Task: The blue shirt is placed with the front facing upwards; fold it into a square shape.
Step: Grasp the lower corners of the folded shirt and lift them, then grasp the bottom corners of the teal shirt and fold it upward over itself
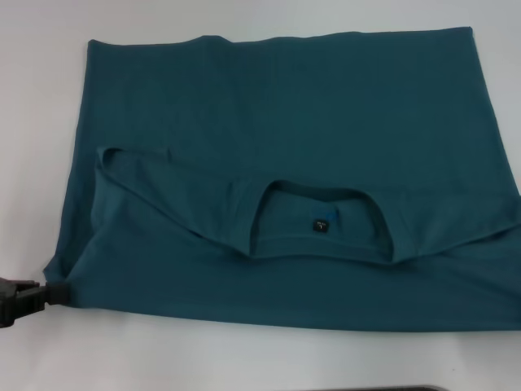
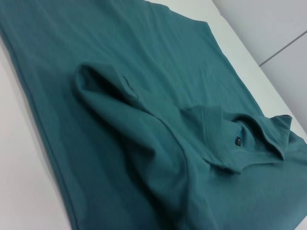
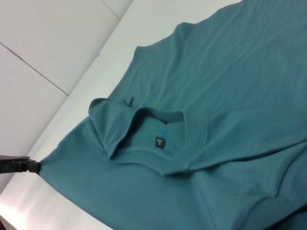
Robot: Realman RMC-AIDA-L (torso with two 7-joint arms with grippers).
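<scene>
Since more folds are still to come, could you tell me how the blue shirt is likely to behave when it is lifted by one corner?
The blue shirt is probably floppy: its folded-over collar layer already sags into soft creases. Lifted by one corner, it would likely drape and drag rather than hold shape.

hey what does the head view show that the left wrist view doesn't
Only the head view shows the left pincer at the near left corner of the blue shirt, plus most of the shirt's outline on the white table, with its far straight edge. Unlike the head view, the left wrist view shows the floor past the table edge. Both show the round collar with its small dark label and the sleeve fold lying over the body.
</scene>
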